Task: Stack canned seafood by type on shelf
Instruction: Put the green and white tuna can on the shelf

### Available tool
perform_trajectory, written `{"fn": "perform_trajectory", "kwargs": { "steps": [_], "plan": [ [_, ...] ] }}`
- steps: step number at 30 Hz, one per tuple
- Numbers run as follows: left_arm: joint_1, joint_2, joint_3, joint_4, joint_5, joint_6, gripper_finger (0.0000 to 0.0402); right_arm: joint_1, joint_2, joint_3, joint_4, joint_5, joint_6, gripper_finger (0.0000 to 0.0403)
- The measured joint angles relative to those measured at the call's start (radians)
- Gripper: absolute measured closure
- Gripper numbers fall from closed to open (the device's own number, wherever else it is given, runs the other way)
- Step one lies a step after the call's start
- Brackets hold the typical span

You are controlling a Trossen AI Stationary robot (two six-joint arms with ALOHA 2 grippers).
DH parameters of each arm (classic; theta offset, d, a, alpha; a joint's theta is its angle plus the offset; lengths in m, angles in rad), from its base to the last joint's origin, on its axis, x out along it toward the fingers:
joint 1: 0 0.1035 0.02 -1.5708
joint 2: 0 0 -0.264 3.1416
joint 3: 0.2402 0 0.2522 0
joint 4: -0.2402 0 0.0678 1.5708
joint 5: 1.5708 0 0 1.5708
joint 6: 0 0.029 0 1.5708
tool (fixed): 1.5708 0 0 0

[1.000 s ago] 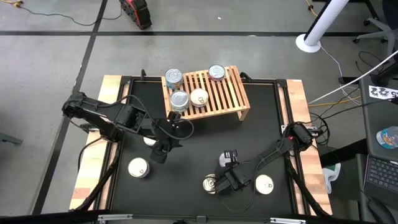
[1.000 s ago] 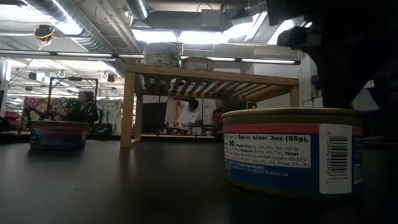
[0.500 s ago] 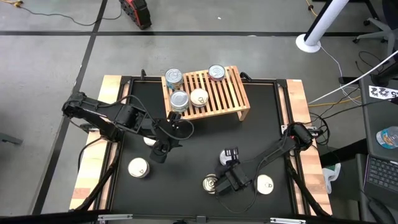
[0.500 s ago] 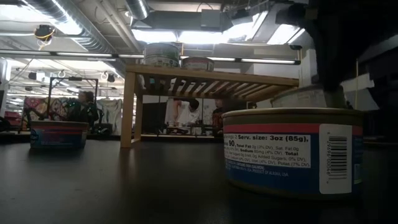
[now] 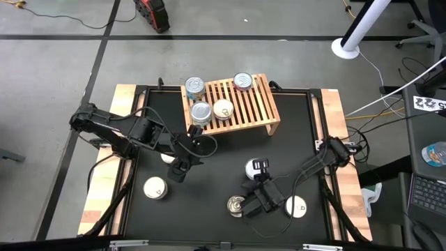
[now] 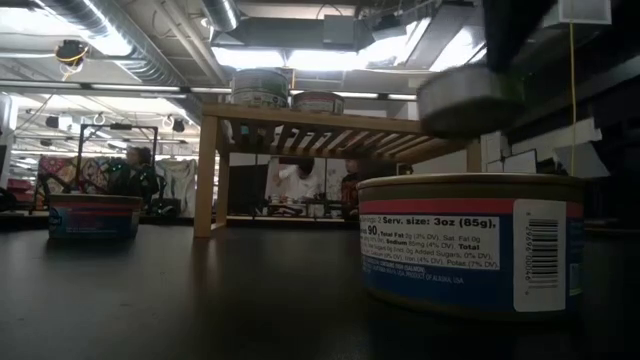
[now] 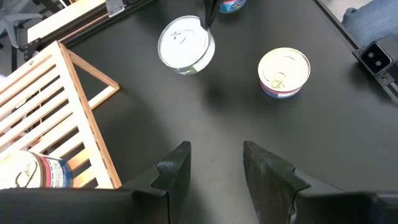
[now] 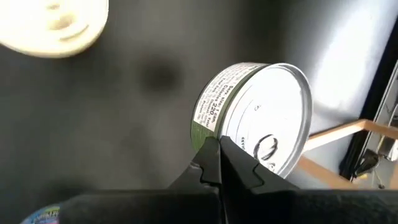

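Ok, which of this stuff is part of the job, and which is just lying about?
Job: the shelf; four cans on it; the lifted can in the right gripper; loose cans on the table.
Lying about: red tool; white pole base; laptop.

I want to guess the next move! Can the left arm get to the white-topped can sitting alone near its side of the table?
Probably yes. The left gripper is open and holds nothing, and only bare black table lies between it and the white-lidded can.
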Motion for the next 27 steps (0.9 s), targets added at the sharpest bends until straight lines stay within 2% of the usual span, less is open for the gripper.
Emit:
{"fn": "perform_trajectory", "kwargs": {
  "steps": [7,14,27],
  "plan": [
    [0.0,0.0,0.0,0.0,0.0,0.0,0.0261,-0.05,-0.034,0.061,0.001,0.027,-0.075,0.0403],
    [0.0,0.0,0.0,0.001,0.0,0.01,0.0261,-0.127,-0.109,0.062,0.001,0.058,-0.134,0.0403],
    [0.0,0.0,0.0,0.0,0.0,0.04,0.0261,-0.344,-0.2,0.062,0.0,0.127,-0.344,0.0403]
  ]
}}
